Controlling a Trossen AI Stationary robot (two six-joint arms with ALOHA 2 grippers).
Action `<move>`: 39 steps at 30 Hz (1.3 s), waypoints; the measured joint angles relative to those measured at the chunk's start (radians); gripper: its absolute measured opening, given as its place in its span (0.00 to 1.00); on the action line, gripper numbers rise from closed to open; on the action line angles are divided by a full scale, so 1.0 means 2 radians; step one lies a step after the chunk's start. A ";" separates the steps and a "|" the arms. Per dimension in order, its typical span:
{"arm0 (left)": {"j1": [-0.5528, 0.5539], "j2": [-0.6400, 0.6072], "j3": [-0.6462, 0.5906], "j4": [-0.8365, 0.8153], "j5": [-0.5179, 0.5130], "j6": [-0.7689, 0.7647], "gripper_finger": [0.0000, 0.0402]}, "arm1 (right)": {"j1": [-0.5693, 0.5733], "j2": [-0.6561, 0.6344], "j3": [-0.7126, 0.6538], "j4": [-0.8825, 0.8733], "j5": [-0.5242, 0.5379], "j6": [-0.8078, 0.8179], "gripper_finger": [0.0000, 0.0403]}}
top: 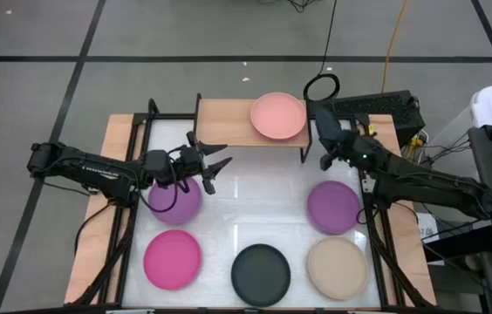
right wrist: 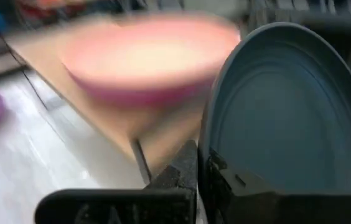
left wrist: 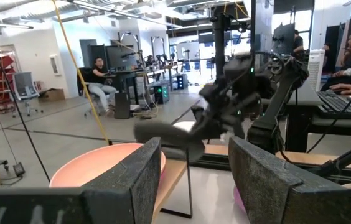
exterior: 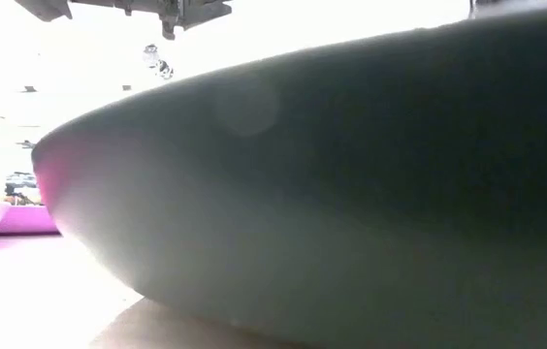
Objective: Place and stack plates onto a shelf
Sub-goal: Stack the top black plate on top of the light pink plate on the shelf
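While the black plate, magenta plate and beige plate lay nearest on the worktop, the left claw was held open above it; the right claw gripped a dark plate beside the shelf, where the pink plate rested.

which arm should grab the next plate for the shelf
Probably left: the left gripper is open right beside the left purple plate. The right gripper is up by the shelf.

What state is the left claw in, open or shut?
Open: the left claw shows its fingers well apart in its wrist view, nothing gripped.
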 joint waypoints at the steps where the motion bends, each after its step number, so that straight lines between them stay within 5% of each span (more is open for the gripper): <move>1: 0.000 0.000 0.000 0.000 0.000 0.000 0.48 | 0.000 0.001 0.004 0.022 -0.011 -0.019 0.00; 8: 0.007 0.000 0.000 0.001 0.000 0.000 0.48 | 0.030 0.060 0.088 0.064 -0.003 -0.134 0.00; 15: 0.010 0.000 0.000 0.001 0.000 -0.001 0.48 | 0.052 0.196 0.190 0.059 -0.053 -0.221 0.00; 23: 0.008 0.000 0.000 0.000 0.000 -0.002 0.48 | 0.059 0.325 0.250 0.023 -0.049 -0.268 0.00; 28: 0.008 0.000 0.000 -0.005 0.000 -0.002 0.48 | 0.059 0.345 0.253 0.032 -0.010 -0.266 0.03; 39: 0.008 0.000 0.000 -0.008 0.000 0.000 0.48 | 0.059 0.328 0.253 0.017 -0.009 -0.247 0.28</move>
